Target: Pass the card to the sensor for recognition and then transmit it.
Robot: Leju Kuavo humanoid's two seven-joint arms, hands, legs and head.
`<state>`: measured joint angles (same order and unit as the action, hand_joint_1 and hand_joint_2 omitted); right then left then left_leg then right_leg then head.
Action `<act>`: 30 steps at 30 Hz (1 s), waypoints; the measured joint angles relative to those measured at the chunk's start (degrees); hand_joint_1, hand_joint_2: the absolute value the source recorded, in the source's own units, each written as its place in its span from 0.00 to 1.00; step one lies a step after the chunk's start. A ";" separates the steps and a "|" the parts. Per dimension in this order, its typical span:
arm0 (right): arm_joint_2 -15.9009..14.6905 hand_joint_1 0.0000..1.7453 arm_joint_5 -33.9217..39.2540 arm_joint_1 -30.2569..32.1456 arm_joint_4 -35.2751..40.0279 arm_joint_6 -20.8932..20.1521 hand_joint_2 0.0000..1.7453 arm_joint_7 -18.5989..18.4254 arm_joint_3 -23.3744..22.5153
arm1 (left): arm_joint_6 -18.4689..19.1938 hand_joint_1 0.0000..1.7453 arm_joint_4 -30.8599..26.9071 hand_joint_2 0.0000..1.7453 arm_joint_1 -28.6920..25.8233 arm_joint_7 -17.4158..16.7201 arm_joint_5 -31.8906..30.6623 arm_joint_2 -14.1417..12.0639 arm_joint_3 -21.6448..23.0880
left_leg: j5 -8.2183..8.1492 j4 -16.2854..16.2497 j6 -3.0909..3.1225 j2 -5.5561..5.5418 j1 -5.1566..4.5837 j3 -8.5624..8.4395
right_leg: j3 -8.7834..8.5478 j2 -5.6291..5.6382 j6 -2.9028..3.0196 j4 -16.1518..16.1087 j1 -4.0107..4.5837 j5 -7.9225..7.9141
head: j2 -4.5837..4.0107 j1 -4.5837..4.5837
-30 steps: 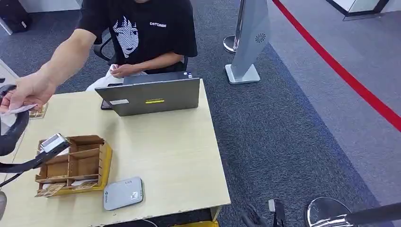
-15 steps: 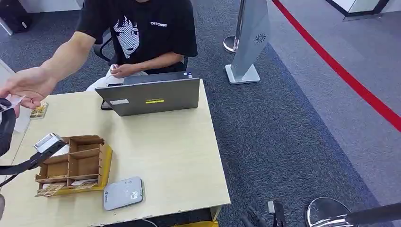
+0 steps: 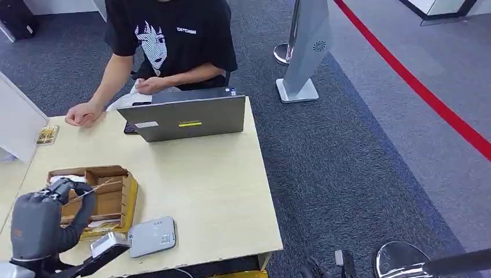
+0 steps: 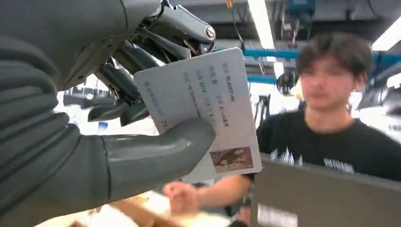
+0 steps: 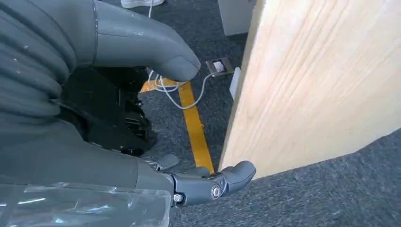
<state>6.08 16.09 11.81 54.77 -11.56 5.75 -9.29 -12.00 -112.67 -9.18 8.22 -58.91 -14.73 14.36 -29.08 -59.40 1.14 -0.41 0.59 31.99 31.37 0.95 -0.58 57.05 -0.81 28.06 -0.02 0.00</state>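
Your robot's left hand (image 4: 118, 109) holds the card (image 4: 203, 111), thumb pressed on its printed face, dark fingers (image 4: 125, 82) behind it. The card is white w/ lines of text and a small photo at one corner. In the head view, that left hand (image 3: 43, 223) hangs over the front-left part of the table (image 3: 214, 191), above the wooden compartment box (image 3: 110, 194); the card there shows only as a thin edge at the fingertips. The grey sensor pad (image 3: 151, 236) lies flat just beside the box, near the table's front edge. A person (image 3: 173, 40) in a black T-shirt sits behind the laptop (image 3: 185, 117), one hand (image 3: 84, 114) resting on the table. Your right hand (image 5: 142, 94) hangs by the table's side over carpet, fingers apart, holding nothing.
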 joint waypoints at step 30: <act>0.00 0.00 -0.09 -1.16 0.46 -0.59 1.00 0.28 -0.31 | 2.80 1.00 12.20 1.00 -3.40 -6.55 -2.99 1.86 10.54 | 0.01 0.00 0.00 -0.07 0.02 0.03 | 0.01 -0.04 0.01 0.01 0.04 0.00 | 0.00 -0.02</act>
<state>6.08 16.00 10.66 55.23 -12.15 6.03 -9.60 -9.20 -100.48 -12.58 1.66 -61.90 -12.87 24.90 -29.07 -59.40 1.14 -0.48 0.61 32.02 31.38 0.91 -0.57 57.06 -0.76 28.06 -0.02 -0.02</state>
